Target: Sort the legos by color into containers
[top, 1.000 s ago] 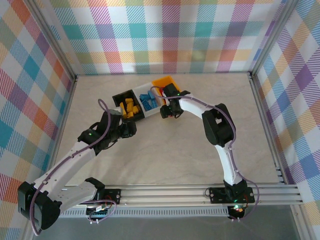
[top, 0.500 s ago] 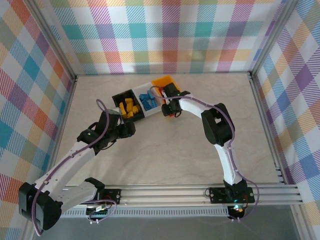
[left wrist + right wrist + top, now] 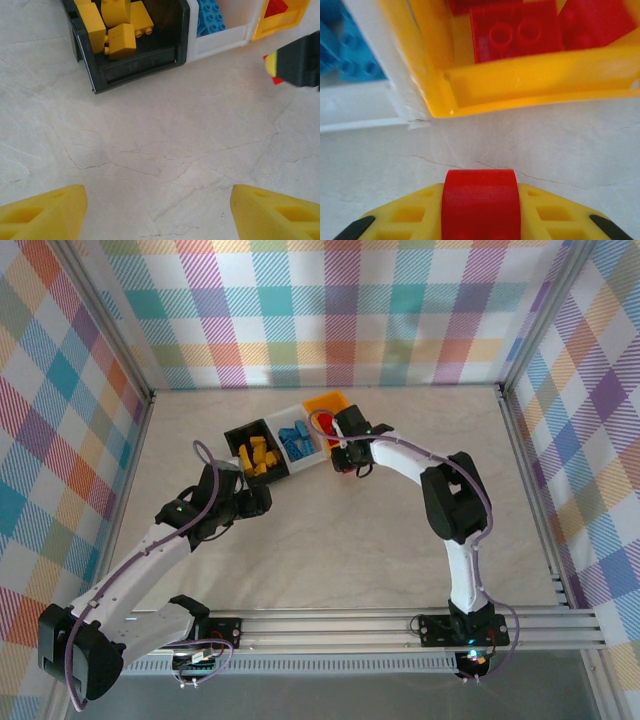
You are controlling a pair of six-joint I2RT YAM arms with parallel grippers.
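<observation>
Three joined containers stand in a row: a black bin (image 3: pixel 240 437) with yellow legos (image 3: pixel 120 30), a white bin (image 3: pixel 220 40) with blue legos (image 3: pixel 295 440), and an orange bin (image 3: pixel 535 75) with red legos (image 3: pixel 515 30). My right gripper (image 3: pixel 480 210) is shut on a red lego (image 3: pixel 480 200) just in front of the orange bin's near wall, above the table. From above, the right gripper (image 3: pixel 348 462) sits beside the orange bin (image 3: pixel 325 402). My left gripper (image 3: pixel 157 215) is open over bare table, short of the black bin (image 3: pixel 135 65), its yellow fingers (image 3: pixel 40 217) wide apart.
The table top (image 3: pixel 340 540) is pale marble, walled by a metal frame (image 3: pixel 530 490) and checkered panels. The right gripper's black body (image 3: pixel 300 60) shows at the right edge of the left wrist view, with the red lego (image 3: pixel 272 77) below it.
The right gripper has shut on the red lego and shifted slightly right near the orange bin, its elbow swinging right. The left arm has stayed still.
</observation>
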